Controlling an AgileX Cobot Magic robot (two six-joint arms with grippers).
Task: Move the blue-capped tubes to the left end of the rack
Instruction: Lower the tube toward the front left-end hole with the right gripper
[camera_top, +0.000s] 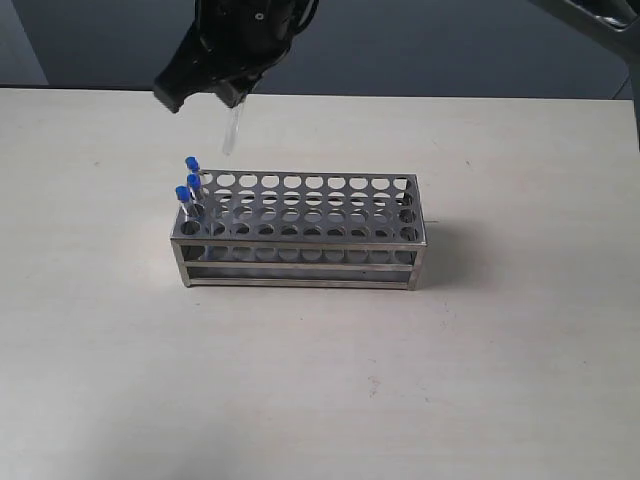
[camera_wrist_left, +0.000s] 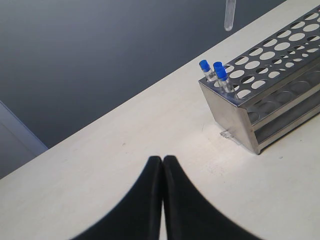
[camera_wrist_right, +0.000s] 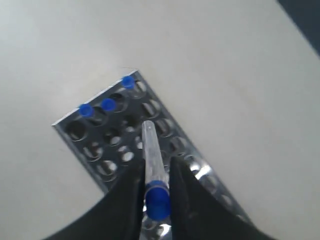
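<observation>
Where the rack stands: the rack (camera_top: 300, 243) sits on the pale desk (camera_top: 520, 380), its long side running along the desk's far edge.
Rack build: a steel top plate with four rows of round holes, open frame sides and a lower shelf underneath.
Tubes in the rack: three blue-capped tubes (camera_top: 190, 185) stand upright and close together in holes at the rack's left end, with their caps above the plate (exactly which holes they fill I cannot tell).
Fourth tube: the held tube (camera_top: 232, 130) hangs in the air over the left part of the rack. It does not touch the plate. Its rounded bottom points down and it leans slightly.
Right gripper: the right gripper (camera_wrist_right: 155, 167) reaches in from the desk's far edge, across to the rack's left part. Its fingers are drawn in narrow and pinch the held tube at its upper end, by the blue cap (camera_wrist_right: 157, 200). The clear body sticks out past the fingertips toward the plate.
Left gripper: the left gripper (camera_wrist_left: 162, 161) has its two dark fingers pressed together with nothing between them. It is over the desk off the rack's left end, well apart from the rack.
</observation>
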